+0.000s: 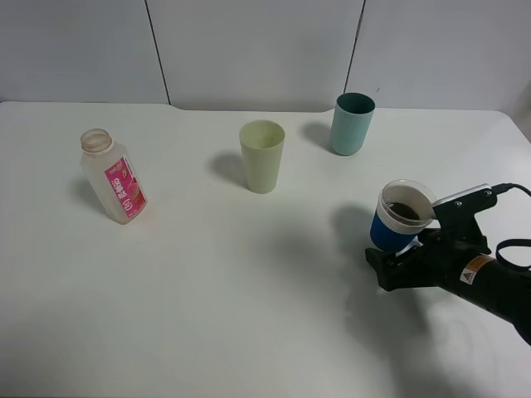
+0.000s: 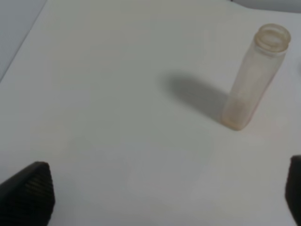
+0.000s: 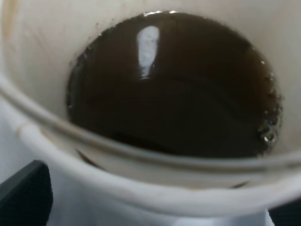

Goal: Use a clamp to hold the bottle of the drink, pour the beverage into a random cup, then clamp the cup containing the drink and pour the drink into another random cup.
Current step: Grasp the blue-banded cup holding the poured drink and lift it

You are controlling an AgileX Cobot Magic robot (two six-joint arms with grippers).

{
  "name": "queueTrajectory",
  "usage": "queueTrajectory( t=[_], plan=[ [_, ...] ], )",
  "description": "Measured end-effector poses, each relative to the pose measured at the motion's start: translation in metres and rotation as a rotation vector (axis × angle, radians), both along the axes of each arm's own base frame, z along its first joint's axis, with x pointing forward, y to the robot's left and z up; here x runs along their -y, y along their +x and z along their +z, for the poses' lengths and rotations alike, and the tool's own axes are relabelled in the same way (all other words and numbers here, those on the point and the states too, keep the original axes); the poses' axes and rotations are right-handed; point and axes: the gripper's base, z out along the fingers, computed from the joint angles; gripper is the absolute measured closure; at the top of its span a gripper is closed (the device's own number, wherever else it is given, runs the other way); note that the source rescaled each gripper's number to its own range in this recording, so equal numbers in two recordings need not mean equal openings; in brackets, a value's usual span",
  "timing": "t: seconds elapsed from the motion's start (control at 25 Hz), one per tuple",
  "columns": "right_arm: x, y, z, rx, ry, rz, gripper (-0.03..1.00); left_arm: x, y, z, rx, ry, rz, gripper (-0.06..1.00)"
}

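White table (image 1: 249,315), seen from my high camera. My right clamp (image 1: 402,232) reaches in from the near right on its dark arm, with one jaw on either side of the blue-banded cup (image 1: 388,232). I cannot tell whether the jaws are pressing on the cup yet. The left clamp (image 2: 162,193) shows only in its own wrist view, where its jaws stand wide apart over bare table and hold nothing.

The bottle (image 1: 114,178) stands upright at the far left with its long axis vertical and its open neck up. It is well apart from everything else. The high camera catches its pink label, while the left wrist camera sees a plain side. The teal cup (image 1: 353,124) stands mouth up at the back, beyond the banded cup. The pale yellow-green cup (image 1: 262,156) stands mouth up to its left, near the middle, and nothing lies between the banded cup and the teal one.

The banded cup sits mouth up at the near right. The right wrist view, close over its rim, shows the dark brown beverage (image 3: 178,89) with small bubbles at its edge.
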Motion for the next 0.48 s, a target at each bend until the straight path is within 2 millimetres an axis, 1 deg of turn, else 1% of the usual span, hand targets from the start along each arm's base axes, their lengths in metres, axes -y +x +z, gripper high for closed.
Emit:
queueTrajectory(
  t=[0.12, 0.28, 0.48],
  plan=[
    [-0.001, 0.000, 0.002, 0.010, -0.001, 0.010, 0.31, 0.000, 0.000, 0.000, 0.000, 0.000, 0.000, -0.06],
    [-0.002, 0.003, 0.009, 0.058, -0.012, 0.030, 0.31, 0.000, 0.000, 0.000, 0.000, 0.000, 0.000, -0.06],
    [-0.002, 0.003, 0.012, 0.075, -0.030, 0.045, 0.31, 0.000, 0.000, 0.000, 0.000, 0.000, 0.000, -0.06]
  ],
)
